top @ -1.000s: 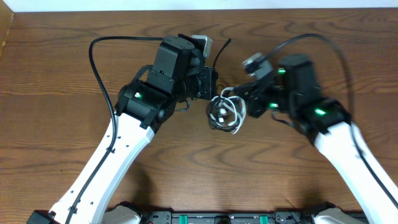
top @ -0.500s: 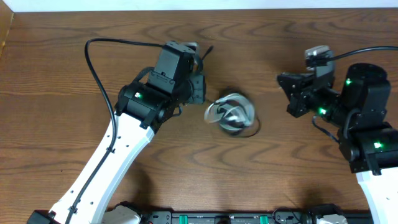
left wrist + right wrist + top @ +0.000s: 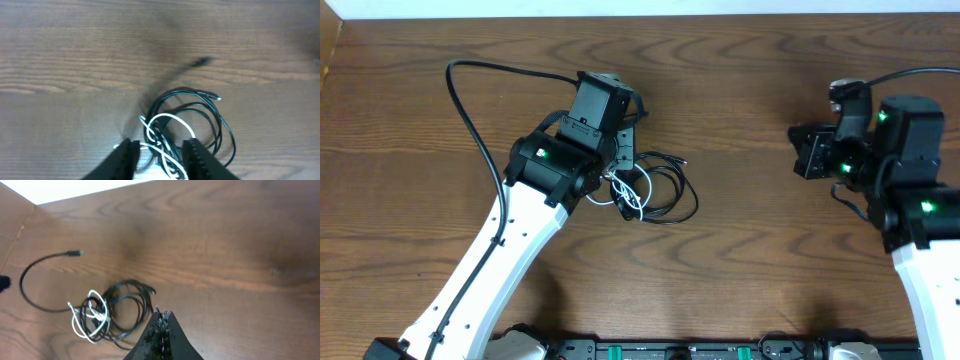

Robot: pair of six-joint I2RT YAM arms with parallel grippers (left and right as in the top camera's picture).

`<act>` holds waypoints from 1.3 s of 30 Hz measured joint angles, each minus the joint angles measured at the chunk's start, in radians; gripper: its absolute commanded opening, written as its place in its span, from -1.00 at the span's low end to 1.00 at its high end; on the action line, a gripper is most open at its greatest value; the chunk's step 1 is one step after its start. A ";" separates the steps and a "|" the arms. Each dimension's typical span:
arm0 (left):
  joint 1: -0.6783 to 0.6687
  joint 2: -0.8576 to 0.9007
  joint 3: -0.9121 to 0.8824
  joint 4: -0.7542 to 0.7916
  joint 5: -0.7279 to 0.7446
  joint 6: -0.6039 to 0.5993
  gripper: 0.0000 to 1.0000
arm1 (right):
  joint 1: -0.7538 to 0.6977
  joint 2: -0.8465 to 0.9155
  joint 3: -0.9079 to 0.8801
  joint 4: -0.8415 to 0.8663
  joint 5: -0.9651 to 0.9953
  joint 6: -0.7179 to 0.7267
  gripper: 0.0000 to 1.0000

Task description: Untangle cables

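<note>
The wooden tabletop (image 3: 750,70) carries everything. The left arm (image 3: 500,250) reaches from the near edge toward the middle, and the right arm (image 3: 920,230) stands by the right edge. The left gripper (image 3: 160,150) hangs over the cables (image 3: 642,195), its jaws narrowly apart with white loops between them; whether it grips them is unclear. The right gripper (image 3: 161,320) is pinched closed on nothing, well apart from them. The cables lie in a loose tangle just left of the tabletop's middle, black loops around a white cord (image 3: 165,115).

A dark brown wood-grain tabletop (image 3: 740,280) fills every view, evenly lit, with a soft sheen. Beyond its far edge runs a bright white strip (image 3: 620,6); whether wall or floor is unclear.
</note>
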 measured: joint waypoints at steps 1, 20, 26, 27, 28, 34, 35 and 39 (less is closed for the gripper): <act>0.000 0.000 0.000 0.000 0.001 0.002 0.08 | 0.000 0.014 0.000 -0.002 -0.003 0.000 -0.98; 0.027 0.151 -0.061 -0.165 0.065 -0.086 0.67 | 0.000 0.076 0.000 -0.037 -0.018 -0.053 -0.22; 0.027 0.151 -0.084 -0.163 0.080 -0.103 -0.06 | 0.000 0.076 0.000 -0.037 -0.018 -0.060 -0.17; 0.027 0.151 -0.084 -0.160 0.080 -0.108 -0.18 | 0.000 0.076 0.000 -0.037 -0.018 -0.060 -0.16; 0.027 0.151 -0.084 -0.157 0.083 -0.115 -0.21 | 0.000 0.076 0.000 -0.037 -0.018 -0.060 -0.15; 0.027 0.151 -0.105 -0.104 0.088 -0.168 -0.31 | 0.000 0.076 0.000 -0.043 -0.018 -0.060 -0.15; 0.027 0.151 -0.119 -0.085 0.087 -0.180 -0.33 | 0.000 0.076 0.000 -0.045 -0.018 -0.060 -0.15; 0.027 0.151 -0.183 -0.037 0.044 -0.247 -0.33 | 0.000 0.076 0.000 -0.051 -0.018 -0.060 -0.14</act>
